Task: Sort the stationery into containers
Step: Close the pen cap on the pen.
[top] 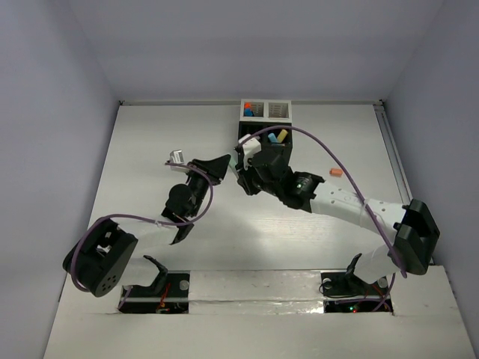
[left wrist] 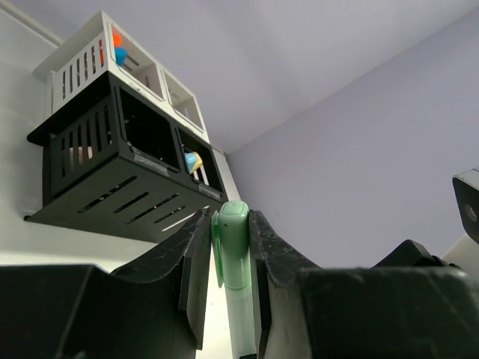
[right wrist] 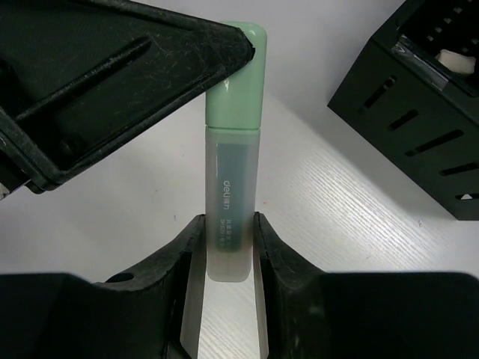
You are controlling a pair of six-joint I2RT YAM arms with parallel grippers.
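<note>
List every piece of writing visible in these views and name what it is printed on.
"deli": white print running along the barrel of the green-capped translucent plastic highlighter, right wrist view.
Smaller print just below it on the same barrel: too small to read.
Grey strips on the front edge of the black slotted plastic organizer: blurred, nothing legible.
No other text can be read.

The mint-capped frosted plastic highlighter [right wrist: 232, 187] is looking smooth; the white wood-grain tabletop [right wrist: 322, 224] beside it is gleaming faintly
</note>
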